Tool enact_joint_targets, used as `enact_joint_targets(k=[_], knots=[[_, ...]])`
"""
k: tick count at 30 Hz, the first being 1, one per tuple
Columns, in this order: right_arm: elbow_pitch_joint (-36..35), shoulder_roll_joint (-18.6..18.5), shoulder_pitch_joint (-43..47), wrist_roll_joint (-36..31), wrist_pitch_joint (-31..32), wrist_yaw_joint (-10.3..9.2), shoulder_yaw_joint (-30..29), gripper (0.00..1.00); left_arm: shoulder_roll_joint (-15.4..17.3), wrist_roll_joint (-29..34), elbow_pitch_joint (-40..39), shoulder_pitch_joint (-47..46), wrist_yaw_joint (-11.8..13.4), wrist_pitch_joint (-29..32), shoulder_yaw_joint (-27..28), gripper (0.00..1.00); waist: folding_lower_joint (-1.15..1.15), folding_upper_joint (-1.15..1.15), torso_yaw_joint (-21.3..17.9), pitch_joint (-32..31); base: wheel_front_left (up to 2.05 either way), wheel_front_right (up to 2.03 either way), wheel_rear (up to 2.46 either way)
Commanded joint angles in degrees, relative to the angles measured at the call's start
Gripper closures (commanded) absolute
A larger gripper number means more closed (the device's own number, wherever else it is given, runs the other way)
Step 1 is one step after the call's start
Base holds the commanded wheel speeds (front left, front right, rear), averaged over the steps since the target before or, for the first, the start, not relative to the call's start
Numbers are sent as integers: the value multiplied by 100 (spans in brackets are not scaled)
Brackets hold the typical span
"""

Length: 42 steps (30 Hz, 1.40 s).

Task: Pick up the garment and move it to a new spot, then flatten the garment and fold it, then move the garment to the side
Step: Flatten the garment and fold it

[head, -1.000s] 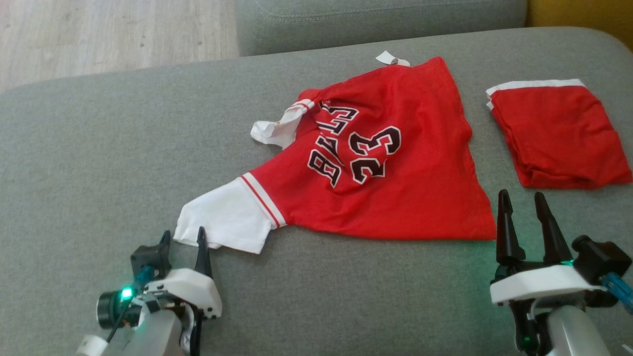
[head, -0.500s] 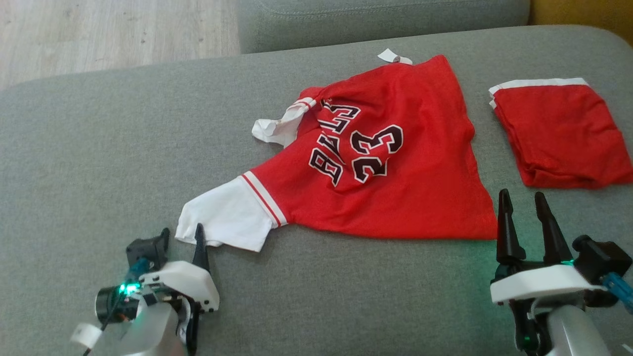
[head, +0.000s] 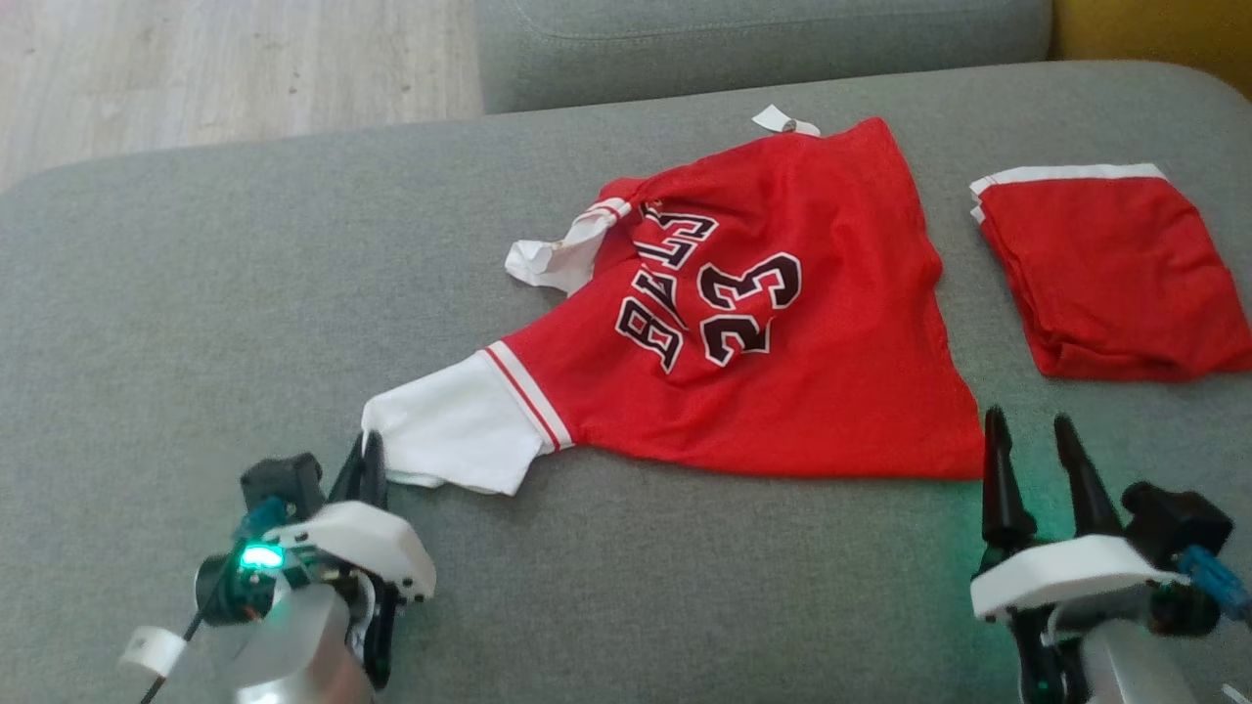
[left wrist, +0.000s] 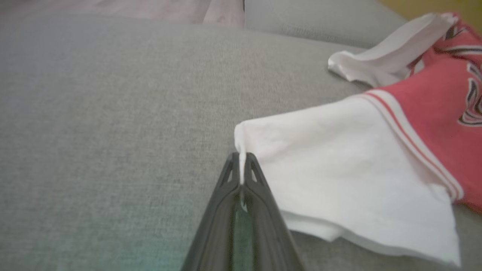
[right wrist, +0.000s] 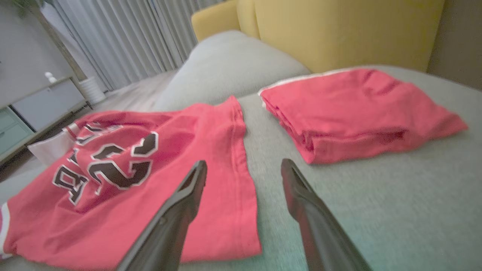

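The left gripper [head: 366, 460] is clenched on the outer corner of the red jersey's [head: 812, 391] near white sleeve [head: 455, 435]. In its wrist view the two dark fingers [left wrist: 263, 203] meet with a thin fold of white cloth pinched between their tips, low over the grey sofa cushion [head: 196, 293]. The right gripper [head: 1027, 425] is released, its fingers spread apart just beside the jersey's near right hem corner. Seen from its own wrist, one finger lies over the red hem and the other over bare cushion, and whether either touches cannot be told. The jersey lies spread but rumpled across the middle of the cushion, its black lettering and number 23 facing up, the far sleeve [head: 548, 259] crumpled, and a small white tag [head: 782, 119] at its far edge. To its right, apart from it, sits a folded red garment [head: 1105, 274] with white trim along its far side. Beyond the cushion are a pale wood floor [head: 196, 68] and a yellow chair [right wrist: 339, 30].
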Motion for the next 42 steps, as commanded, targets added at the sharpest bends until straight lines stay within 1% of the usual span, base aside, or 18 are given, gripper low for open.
enact_joint_targets(k=[1, 4, 6, 9, 11, 15, 20, 21, 22, 27, 31, 33, 35, 39, 42], knots=[[41, -24, -224, -24, 65, -5, 83, 0, 115, -66, -299, -101, -12, -168, 224, 100, 0, 0, 36, -44, 0, 0, 0], [393, -24, -308, 57, 224, -5, -27, 0, 116, -108, -866, -23, -18, -238, 375, 100, 0, 0, 87, -92, 0, 0, 0], [643, -24, -379, 124, 346, -5, -65, 0, 114, -60, -1485, 115, -26, -243, 491, 100, 0, 0, 123, -114, 0, 0, 0], [1018, -24, -504, 348, 542, -5, -50, 0, 85, 49, -2237, 417, -45, -245, 578, 100, 0, 0, 177, -135, 0, 0, 0], [1244, -24, -590, 495, 631, -5, 16, 0, 57, 106, -2580, 589, -60, -246, 582, 100, 0, 0, 216, -144, 0, 0, 0], [1640, -24, -730, 760, 779, -5, 259, 0, 16, 158, -2944, 801, -64, -247, 541, 100, 0, 0, 268, -147, 0, 0, 0], [1936, -24, -825, 986, 866, -5, 528, 0, -4, 181, -3102, 896, -53, -247, 504, 100, 0, 0, 297, -142, 0, 0, 0], [2047, -24, -878, 1067, 860, -5, 637, 21, -10, 183, -3150, 921, -49, -247, 491, 100, 0, 0, 299, -138, 0, 0, 0], [2076, -24, -910, 1112, 813, -5, 673, 100, -12, 183, -3172, 930, -46, -247, 487, 100, 0, 0, 298, -134, 0, 0, 0], [2007, -24, -1072, 1106, 396, -5, 850, 100, -18, 151, -3291, 970, -57, -247, 539, 100, 0, 0, 246, -165, 0, 0, 0], [1602, -24, -1149, 861, 91, -5, 875, 100, -21, 31, -3516, 991, -127, -247, 677, 100, 0, 0, 175, -262, 0, 0, 0], [1211, -58, -1180, 789, 22, -5, 960, 100, -23, -50, -3696, 964, -180, -248, 736, 100, 0, 0, 133, -326, 0, 0, 0], [749, -182, -1237, 735, -16, -5, 1039, 100, -24, -150, -3928, 886, -241, -248, 778, 100, 0, 0, 93, -397, 0, 0, 0], [-219, -546, -1502, 689, -23, -5, 1195, 100, -10, -315, -4428, 541, -325, -248, 777, 100, 0, 0, 38, -559, 0, 0, 0], [-910, -855, -1867, 676, 137, -5, 1265, 100, 8, -447, -4892, 121, -329, -244, 898, 100, 0, 0, 13, -646, 0, 0, 0]])
